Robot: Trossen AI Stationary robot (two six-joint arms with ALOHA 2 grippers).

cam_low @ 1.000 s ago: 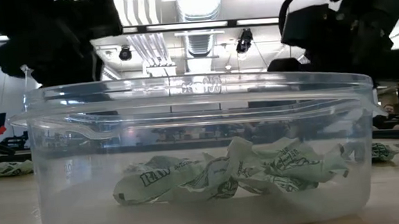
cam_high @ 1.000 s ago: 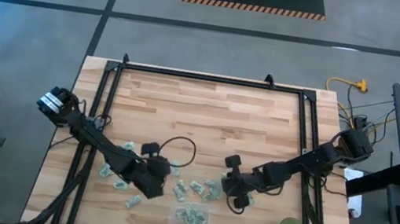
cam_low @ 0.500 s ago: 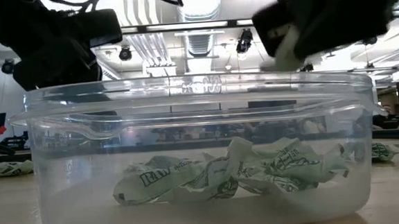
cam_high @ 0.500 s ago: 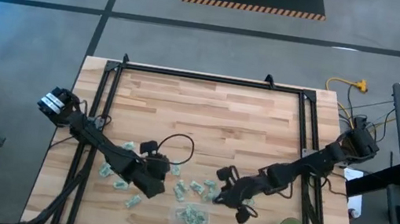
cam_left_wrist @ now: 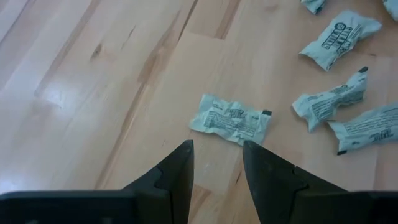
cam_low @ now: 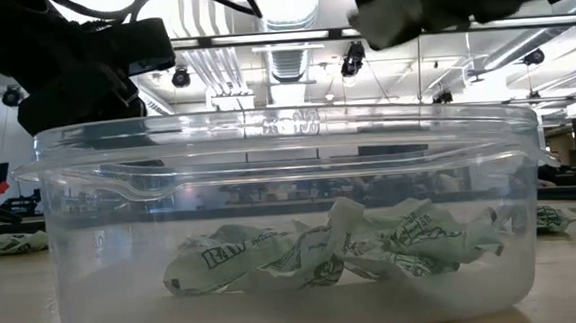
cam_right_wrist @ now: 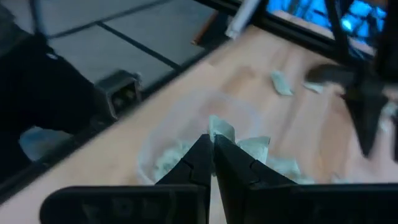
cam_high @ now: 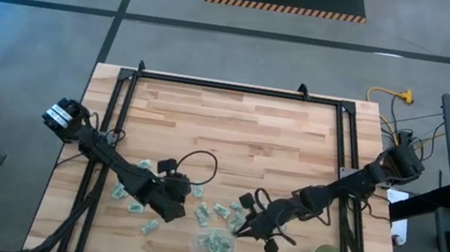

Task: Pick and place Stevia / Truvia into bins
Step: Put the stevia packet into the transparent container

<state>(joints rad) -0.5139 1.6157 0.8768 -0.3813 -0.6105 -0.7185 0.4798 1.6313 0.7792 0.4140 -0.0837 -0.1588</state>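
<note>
Right gripper (cam_right_wrist: 212,144) pinched one sachet (cam_right_wrist: 219,129) above the clear tub (cam_high: 215,246) — a grip its wrist view showed. Left gripper (cam_left_wrist: 216,163), fingers spread, hung over another sachet (cam_left_wrist: 231,119) — six lay in that view.

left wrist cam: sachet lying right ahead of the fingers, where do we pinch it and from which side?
Come straight down from above. The sachet lies flat on the table, alone, with its long axis across the gap of the left end effector. Its open fingers would probably best straddle the narrow middle and close on the two long edges. The neighbouring sachets lie apart.
</note>
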